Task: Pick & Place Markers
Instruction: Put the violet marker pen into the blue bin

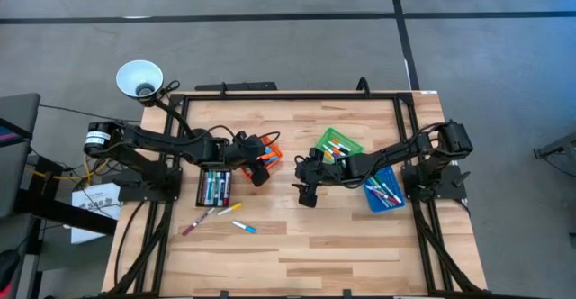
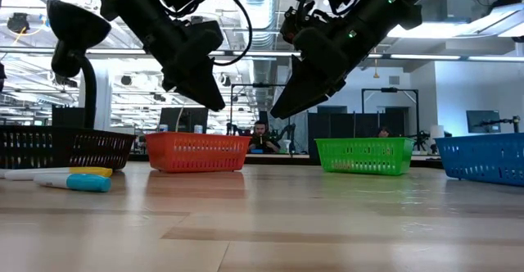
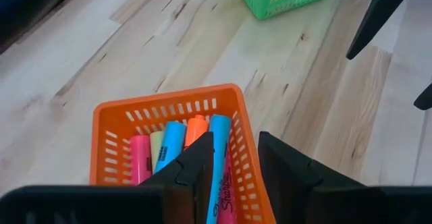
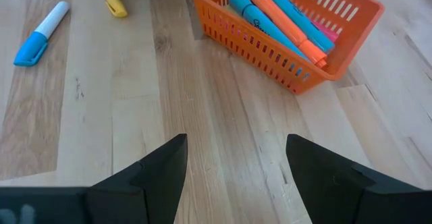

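Left gripper (image 1: 261,175): reaches over orange bin (image 3: 115,119), fingers apart, empty.
Right gripper (image 1: 307,197): angled down at table (image 1: 315,245) centre, fingers wide, empty.

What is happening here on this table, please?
A two-armed robot is sorting markers into small bins. The left tool hangs open over the orange bin, which already holds several markers, and grips nothing. The right tool hovers open and empty above bare wood. Three loose markers lie on the table near the black bin.
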Controlling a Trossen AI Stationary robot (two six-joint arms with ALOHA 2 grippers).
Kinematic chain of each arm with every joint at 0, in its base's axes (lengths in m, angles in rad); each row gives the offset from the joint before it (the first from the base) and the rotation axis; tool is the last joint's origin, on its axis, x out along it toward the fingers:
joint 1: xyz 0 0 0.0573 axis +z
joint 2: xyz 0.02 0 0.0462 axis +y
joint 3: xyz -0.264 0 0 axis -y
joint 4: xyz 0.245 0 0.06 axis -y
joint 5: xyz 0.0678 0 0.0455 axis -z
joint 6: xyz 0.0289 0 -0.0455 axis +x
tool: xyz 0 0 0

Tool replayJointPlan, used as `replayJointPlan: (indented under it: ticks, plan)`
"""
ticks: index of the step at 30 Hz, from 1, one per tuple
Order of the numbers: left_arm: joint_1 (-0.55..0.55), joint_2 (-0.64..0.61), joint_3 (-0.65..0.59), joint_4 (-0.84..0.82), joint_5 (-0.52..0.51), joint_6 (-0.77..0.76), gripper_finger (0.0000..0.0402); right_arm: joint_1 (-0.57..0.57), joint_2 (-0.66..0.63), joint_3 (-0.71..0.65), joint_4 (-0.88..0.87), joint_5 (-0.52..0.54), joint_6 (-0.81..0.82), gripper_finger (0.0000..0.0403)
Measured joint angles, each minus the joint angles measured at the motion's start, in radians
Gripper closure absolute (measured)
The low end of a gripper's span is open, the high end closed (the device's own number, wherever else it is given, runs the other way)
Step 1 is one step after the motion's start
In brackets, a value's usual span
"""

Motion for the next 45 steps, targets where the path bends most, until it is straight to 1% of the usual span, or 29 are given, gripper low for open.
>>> replayJointPlan:
  ticks: [45]
  plan:
    - [0.000, 0.000, 0.000, 0.053, 0.000, -0.001, 0.0289, 0.000, 0.000, 0.000, 0.000, 0.000, 0.000, 0.0159]
